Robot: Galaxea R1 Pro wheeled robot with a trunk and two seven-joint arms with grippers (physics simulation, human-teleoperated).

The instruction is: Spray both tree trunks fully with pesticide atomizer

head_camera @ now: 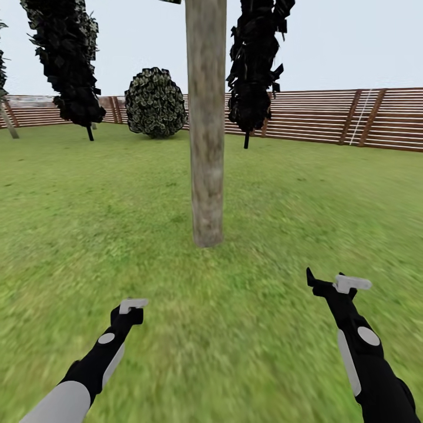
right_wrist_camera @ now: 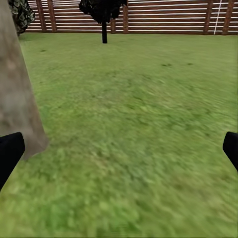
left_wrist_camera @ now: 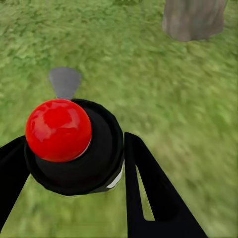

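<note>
Pale mottled-grey tree trunk (head_camera: 205,123) ahead; we're gripping the black red-capped atomizer bottle (left_wrist_camera: 74,148) in our left hand (left_wrist_camera: 69,163), right hand (head_camera: 338,282) spread empty—aim the nozzle squarely before spraying.

The floor (head_camera: 88,223) is green grass, mottled with lighter and darker patches, running from the near edge of the head view out to a brown horizontal-slat fence (head_camera: 329,117) along its far edge. Near the middle of the lawn a pale grey-brown tree trunk (head_camera: 206,117) stands upright, its base planted in the grass. Farther off, at about 11 o'clock from that trunk, a round bush (head_camera: 155,103) sits on the grass just before the fence. At 10 o'clock a black tree (head_camera: 67,59) rises on a thin black stem, and at 1 o'clock another black tree (head_camera: 254,64) stands likewise near the fence.
</note>
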